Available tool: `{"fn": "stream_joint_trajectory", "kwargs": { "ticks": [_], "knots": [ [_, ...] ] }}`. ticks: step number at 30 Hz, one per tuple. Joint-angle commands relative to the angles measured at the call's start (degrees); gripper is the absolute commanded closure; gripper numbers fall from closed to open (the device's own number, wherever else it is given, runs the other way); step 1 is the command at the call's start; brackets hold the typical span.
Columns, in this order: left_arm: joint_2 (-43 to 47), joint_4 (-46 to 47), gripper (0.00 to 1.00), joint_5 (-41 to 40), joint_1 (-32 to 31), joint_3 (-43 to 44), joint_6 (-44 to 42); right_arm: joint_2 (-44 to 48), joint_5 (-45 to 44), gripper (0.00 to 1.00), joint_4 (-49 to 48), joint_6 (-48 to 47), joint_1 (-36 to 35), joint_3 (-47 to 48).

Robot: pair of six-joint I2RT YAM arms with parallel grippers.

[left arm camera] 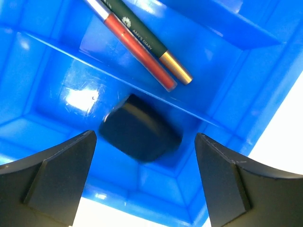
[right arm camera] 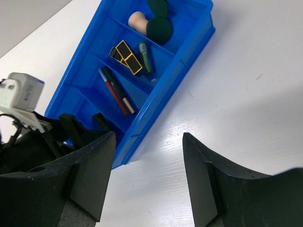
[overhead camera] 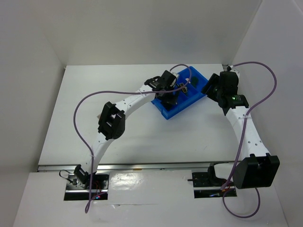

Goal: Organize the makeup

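Note:
The black square compact (left arm camera: 139, 128) lies in the end compartment of the blue tray (left arm camera: 227, 42), below and between my open left gripper's (left arm camera: 144, 142) fingers, which do not touch it. Two thin pencils, one red (left arm camera: 135, 45) and one dark green with a gold end (left arm camera: 151, 40), lie in the neighbouring compartment. In the right wrist view the tray (right arm camera: 189, 45) also holds a beige sponge (right arm camera: 138, 20), green sponges (right arm camera: 158, 28), gold-black lipsticks (right arm camera: 125, 56) and a green tube (right arm camera: 146, 57). My right gripper (right arm camera: 149, 137) is open and empty over the bare table beside the tray.
The blue tray (overhead camera: 199, 78) sits at the back right of the white table (overhead camera: 118, 90), turned at an angle. My left gripper (overhead camera: 169, 97) is over its near end and my right gripper (overhead camera: 211, 90) is at its right side. White walls enclose the table.

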State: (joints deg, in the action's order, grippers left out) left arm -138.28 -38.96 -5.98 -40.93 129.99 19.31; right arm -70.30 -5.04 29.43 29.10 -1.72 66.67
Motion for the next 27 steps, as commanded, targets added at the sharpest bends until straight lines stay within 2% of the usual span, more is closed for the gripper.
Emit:
{"fn": "stream_joint_trajectory", "kwargs": {
  "ticks": [1,5,7,9,13,14,16,17,20,27],
  "knots": [
    [7.05,0.46,0.01,0.7,-0.21,1.31,-1.82,1.48,0.64,0.34,-1.74,-0.1,0.4,-0.23],
    [11.53,-0.77,0.01,-2.19,-0.21,-0.52,-2.35,1.48,1.26,0.34,-1.74,-0.1,0.4,-0.23],
    [15.64,-0.77,0.08,-7.36,0.75,-4.3,-2.96,1.48,1.26,0.34,-1.74,-0.1,0.4,0.39],
    [18.91,-0.77,0.09,-12.27,2.25,-8.51,-3.57,1.48,1.26,0.34,-1.74,-0.1,0.4,0.39],
    [27.26,0.9,0.04,-21.06,8.22,-27.1,-4.37,2.01,1.26,0.34,-2.27,-0.1,0.4,-0.22],
    [29.27,1.6,0.02,-22.14,11.36,-29.68,-4.37,2.01,1.78,0.34,-2.88,-0.1,0.4,-0.23],
    [29.82,1.61,0.0,-22.15,14.81,-35.48,-2.19,2.01,2.48,0.34,-2.89,-0.1,0.4,-0.75],
    [29.82,1.61,0.0,-21.63,18.13,-36.99,-1.48,2.01,3.27,0.34,-3.5,-0.1,0.4,-0.76],
    [28.24,2.83,0.0,-19.69,22.63,-41.21,-1.47,1.4,3.28,0.34,-3.5,0.43,0.4,-0.23],
    [24.11,5.99,0.0,-15.74,28.08,-43.25,-0.06,1.4,3.81,0.34,-3.5,0.43,0.4,-0.23]
  ]
}}
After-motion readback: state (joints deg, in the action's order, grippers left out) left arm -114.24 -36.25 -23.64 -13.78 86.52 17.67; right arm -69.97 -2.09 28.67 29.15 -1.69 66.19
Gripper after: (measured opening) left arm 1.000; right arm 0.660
